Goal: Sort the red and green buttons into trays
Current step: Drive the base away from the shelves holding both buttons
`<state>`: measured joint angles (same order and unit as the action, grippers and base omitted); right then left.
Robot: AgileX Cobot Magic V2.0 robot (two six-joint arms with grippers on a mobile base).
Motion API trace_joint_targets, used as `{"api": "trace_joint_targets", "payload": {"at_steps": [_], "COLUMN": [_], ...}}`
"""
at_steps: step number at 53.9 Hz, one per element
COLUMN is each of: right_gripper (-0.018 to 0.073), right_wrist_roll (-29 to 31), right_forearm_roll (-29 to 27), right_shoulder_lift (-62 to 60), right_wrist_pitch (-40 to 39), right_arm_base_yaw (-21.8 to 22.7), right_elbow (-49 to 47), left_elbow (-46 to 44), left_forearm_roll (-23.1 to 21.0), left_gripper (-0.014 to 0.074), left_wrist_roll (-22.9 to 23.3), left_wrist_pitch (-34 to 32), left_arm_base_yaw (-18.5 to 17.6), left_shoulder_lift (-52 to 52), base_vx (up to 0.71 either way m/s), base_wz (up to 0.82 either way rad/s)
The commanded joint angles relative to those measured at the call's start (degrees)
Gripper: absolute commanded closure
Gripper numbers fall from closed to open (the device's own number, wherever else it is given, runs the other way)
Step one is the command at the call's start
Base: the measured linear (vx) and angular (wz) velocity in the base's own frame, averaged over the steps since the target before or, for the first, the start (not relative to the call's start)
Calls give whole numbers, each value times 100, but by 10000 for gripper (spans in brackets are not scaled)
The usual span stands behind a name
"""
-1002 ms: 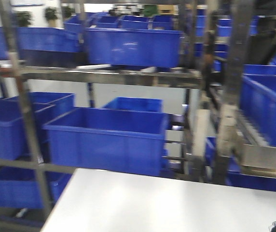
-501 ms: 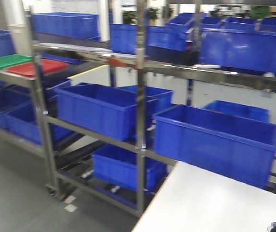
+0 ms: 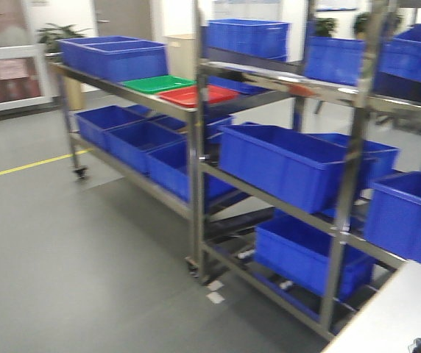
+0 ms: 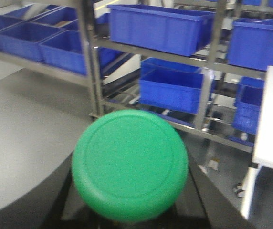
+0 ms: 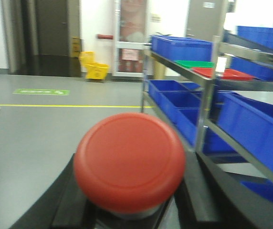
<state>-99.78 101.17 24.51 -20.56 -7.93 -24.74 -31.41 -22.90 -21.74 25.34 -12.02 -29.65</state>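
The green button point(image 4: 129, 164) fills the lower middle of the left wrist view, its round cap facing the camera, held between the black fingers point(image 4: 65, 200) of my left gripper point(image 4: 129, 210), which is shut on its body. The red button point(image 5: 129, 161) sits the same way in my right gripper point(image 5: 129, 214), which is shut on it. The green tray point(image 3: 157, 84) and the red tray point(image 3: 198, 95) lie side by side on the top shelf of a steel rack at upper centre of the front view. Both trays, green point(image 5: 194, 64) and red point(image 5: 222, 73), also show in the right wrist view.
Steel racks point(image 3: 196, 147) carry several blue crates point(image 3: 288, 163) on every level. Grey floor point(image 3: 63, 243) with a yellow line point(image 3: 26, 167) lies to the left. A white table corner point(image 3: 398, 316) is at lower right. A door point(image 5: 131, 38) and yellow bin point(image 5: 93, 67) stand far back.
The front view has swung left: the white table has slid to the lower right corner, and the rack with the two trays has moved from the left edge toward centre. Open floor now shows.
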Motion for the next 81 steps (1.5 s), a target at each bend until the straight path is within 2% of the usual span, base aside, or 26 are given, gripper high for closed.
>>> {"api": "trace_joint_targets", "payload": {"at_steps": [1, 35, 56, 81], "right_gripper": [569, 569, 569, 569], "right_wrist_roll": [-14, -14, -14, -14], "right_forearm_roll": [50, 50, 50, 50], "right_shoulder_lift": [30, 30, 30, 30], "right_wrist_pitch": [150, 144, 145, 165], "right_arm_base_yaw": [4, 4, 4, 4], "right_elbow": [-181, -181, -181, -181], "left_elbow": [-193, -193, -193, -193], "left_forearm_roll": [-133, -133, -133, -133], "left_gripper": [596, 596, 596, 596], "left_wrist_roll": [0, 0, 0, 0], "left_wrist_pitch": [-510, -504, -505, -505], "left_arm_base_yaw": [-35, -35, -35, -35], "left_shoulder_lift": [-19, -19, -13, -24], "base_vx": [-11, -1, 21, 43], "base_wz": [68, 60, 27, 9]}}
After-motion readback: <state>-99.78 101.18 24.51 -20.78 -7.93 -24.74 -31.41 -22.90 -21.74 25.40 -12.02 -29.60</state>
